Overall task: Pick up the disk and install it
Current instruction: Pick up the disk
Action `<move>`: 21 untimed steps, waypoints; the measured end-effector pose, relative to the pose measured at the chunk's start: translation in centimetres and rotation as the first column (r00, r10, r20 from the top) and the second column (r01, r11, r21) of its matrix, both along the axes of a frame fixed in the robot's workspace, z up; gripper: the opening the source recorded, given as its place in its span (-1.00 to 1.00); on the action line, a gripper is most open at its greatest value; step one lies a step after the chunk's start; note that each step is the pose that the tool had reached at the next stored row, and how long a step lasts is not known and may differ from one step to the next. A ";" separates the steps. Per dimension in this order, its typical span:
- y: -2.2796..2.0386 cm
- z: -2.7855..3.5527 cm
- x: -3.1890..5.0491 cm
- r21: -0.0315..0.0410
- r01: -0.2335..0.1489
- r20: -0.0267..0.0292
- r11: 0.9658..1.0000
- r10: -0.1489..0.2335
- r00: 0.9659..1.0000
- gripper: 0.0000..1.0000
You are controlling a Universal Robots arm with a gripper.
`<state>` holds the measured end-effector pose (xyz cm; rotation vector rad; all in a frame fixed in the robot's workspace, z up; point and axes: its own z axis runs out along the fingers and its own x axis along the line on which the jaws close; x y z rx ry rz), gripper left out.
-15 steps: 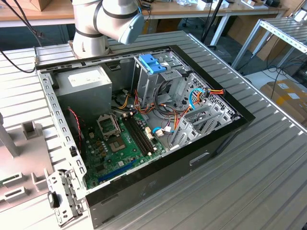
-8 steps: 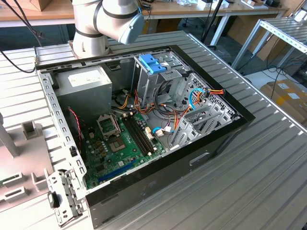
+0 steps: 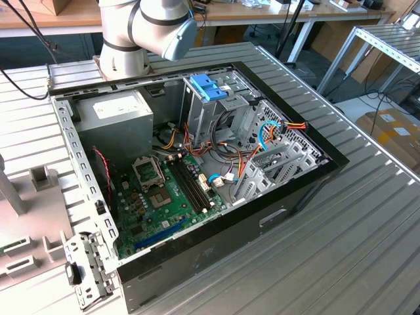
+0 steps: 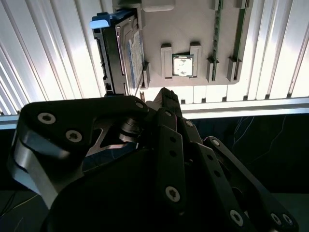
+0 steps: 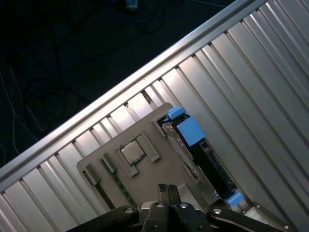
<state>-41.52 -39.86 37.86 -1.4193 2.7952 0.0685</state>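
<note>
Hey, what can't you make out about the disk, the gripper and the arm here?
Disk: stands on edge in the grey holder, its flat faces barely visible in both wrist views.
Holder: near end covered by the gripper in the first wrist view.
Arm: cut off by the exterior view's top edge.

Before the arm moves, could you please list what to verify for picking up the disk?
1. Dark grey hard drive in light blue plastic carrier stands on edge in the grey plastic holder: ok.
2. Nothing held by the end effector: ok.
3. Its fingers open: not ok, shut.
4. Touching the hard drive: not ok, apart.
5. Free bay in the open black computer case: cannot tell.
</note>
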 end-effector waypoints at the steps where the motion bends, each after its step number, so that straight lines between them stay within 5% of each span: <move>1: 0.00 0.00 0.00 0.000 -0.004 0.000 1.000 0.004 1.000 -0.79; 21: 0.00 0.00 0.00 0.000 -0.054 0.000 0.999 0.054 0.999 -0.79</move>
